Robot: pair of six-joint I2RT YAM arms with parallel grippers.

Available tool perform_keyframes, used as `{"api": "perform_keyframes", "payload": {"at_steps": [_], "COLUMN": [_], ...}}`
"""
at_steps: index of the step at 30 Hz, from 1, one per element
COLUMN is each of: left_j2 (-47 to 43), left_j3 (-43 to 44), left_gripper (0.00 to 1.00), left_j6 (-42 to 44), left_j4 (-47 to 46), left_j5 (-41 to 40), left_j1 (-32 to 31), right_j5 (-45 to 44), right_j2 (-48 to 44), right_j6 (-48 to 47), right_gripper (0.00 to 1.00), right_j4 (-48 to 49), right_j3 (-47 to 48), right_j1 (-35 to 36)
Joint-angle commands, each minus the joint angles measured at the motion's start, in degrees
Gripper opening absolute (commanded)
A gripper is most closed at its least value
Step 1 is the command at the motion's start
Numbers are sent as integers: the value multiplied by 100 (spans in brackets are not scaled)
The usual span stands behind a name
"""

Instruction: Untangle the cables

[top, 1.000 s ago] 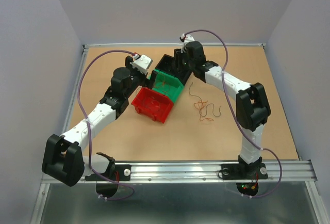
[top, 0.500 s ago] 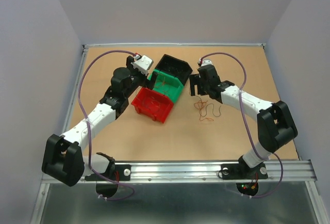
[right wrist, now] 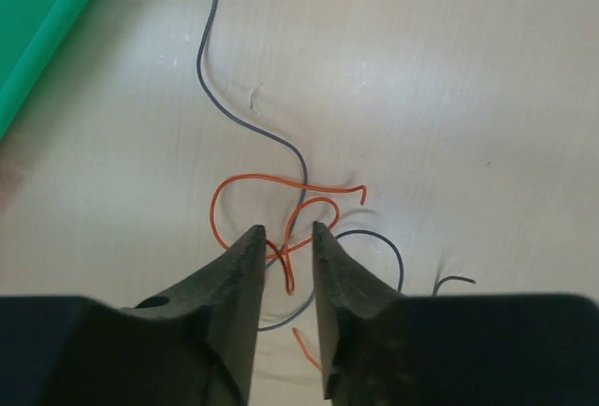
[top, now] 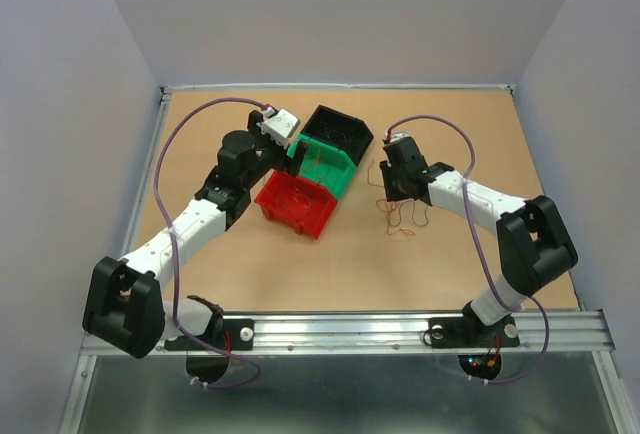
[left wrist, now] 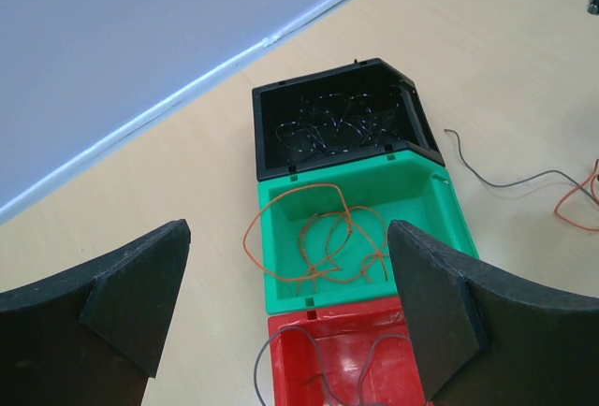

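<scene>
Top external view places the cables [top: 402, 212] loose on the tan table [top: 250, 254], right of a row of three bins and clear of them; the right arm bends down over the tangle's far end.

Right wrist view shows the tangle close up: an orange loop is crossed by a dark grey strand that curls away toward a green corner at the upper left; the right gripper [right wrist: 284, 235] sits low over it with its fingers [right wrist: 239, 275] drawn close, leaving only a narrow gap; the orange loop runs through that gap, and nothing looks pinched, since bare table shows on both sides of the wire.

Left wrist view looks down on the bins, set edge to edge; the black bin [left wrist: 318, 77] lies farthest and holds thin dark wires [left wrist: 337, 121]; the green bin [left wrist: 402, 191] in the middle holds an orange wire [left wrist: 328, 238] whose loop spills over its left wall; the red bin [left wrist: 285, 359] lies nearest with a grey wire [left wrist: 318, 369] in it; the left gripper [left wrist: 290, 284] hangs above the green and red bins, spread wide and holding nothing.
</scene>
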State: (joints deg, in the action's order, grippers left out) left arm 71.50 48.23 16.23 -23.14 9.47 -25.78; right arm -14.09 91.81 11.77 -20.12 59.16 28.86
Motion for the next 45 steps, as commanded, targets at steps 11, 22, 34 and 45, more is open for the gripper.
{"api": "perform_keyframes", "payload": {"at_steps": [11,22,34,45], "left_j2": [48,-40,-286,-225], "left_j3": [126,126,-6,11], "left_gripper": [99,99,99,99], "left_j6": [91,30,-58,-32], "left_j4": [-77,-86,-218,-218], "left_j5": [98,-77,-280,-271], "left_j1": [-23,-50,-24,-15], "right_j5": [1318,2559,2131,1671], "right_j2": [-2533,-4304,-1685,12], "right_j6": [-650,-237,-403,-1124], "right_gripper": [1,1,80,100], "right_j4": [1448,3240,2585,931], "right_j3": [-1105,-1855,-423,175], "right_j1": [656,664,656,1085]}}
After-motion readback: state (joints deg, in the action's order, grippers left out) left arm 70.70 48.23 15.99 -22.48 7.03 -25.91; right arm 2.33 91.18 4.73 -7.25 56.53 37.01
